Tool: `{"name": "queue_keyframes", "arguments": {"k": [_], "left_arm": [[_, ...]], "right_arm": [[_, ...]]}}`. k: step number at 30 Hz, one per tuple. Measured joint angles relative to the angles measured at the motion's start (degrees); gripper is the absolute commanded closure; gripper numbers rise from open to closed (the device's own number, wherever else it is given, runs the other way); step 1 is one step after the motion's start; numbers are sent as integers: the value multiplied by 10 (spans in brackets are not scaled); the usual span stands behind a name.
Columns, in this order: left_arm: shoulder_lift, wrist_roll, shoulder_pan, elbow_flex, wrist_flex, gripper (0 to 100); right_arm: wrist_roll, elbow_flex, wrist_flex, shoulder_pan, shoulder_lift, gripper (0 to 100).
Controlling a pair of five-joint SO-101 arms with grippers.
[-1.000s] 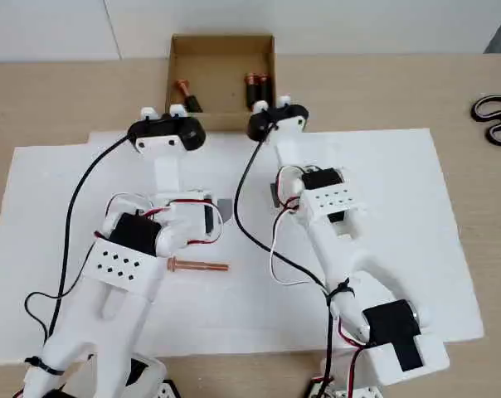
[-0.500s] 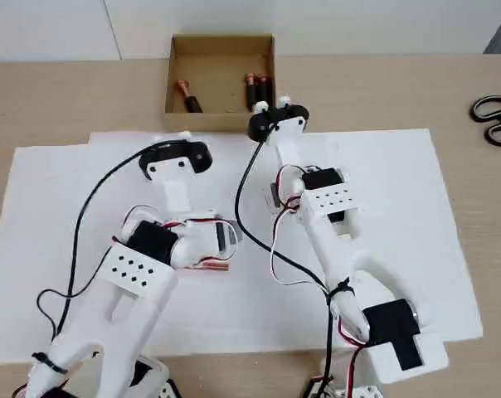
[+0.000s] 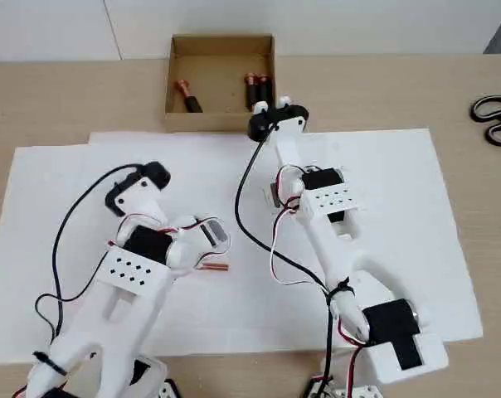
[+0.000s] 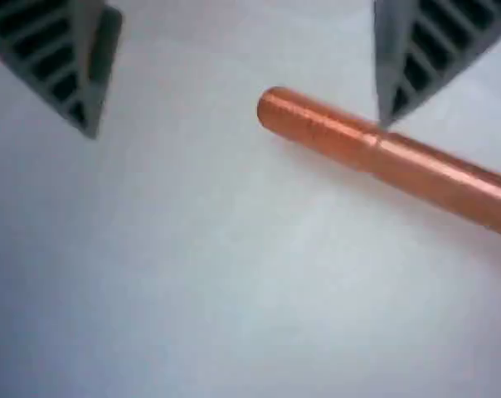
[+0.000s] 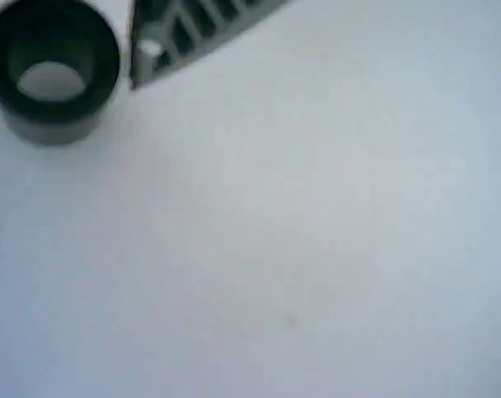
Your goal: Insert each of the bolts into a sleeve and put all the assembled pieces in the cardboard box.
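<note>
The bolt (image 4: 383,162) is copper-orange, the sleeve (image 5: 47,128) black, the paper (image 3: 400,166) white (cardboard box (image 3: 221,76) brown).

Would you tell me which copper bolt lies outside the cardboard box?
The bare bolt on the paper, under the open left gripper; the other bolts lie inside the box.

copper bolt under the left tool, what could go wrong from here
The left tool is open, but the copper bolt lies off-centre, one finger right at its shank. Closing now may push or roll it across the paper instead of pinching it. The black sleeve stands on end; a nudge could tip it.
</note>
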Motion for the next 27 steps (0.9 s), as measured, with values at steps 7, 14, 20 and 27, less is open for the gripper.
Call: {"name": "queue_keyframes", "arguments": {"k": [7, 14, 20, 27], "left_arm": [[0, 47, -3, 26, -7, 789], [0, 47, -4, 42, -11, 793], [0, 33, -35, 57, -11, 791], [0, 29, -42, 65, -11, 791]], "right_arm": [[0, 0, 0, 0, 0, 815], [0, 0, 0, 0, 0, 815], [0, 0, 0, 0, 0, 815], [0, 0, 0, 0, 0, 815]]}}
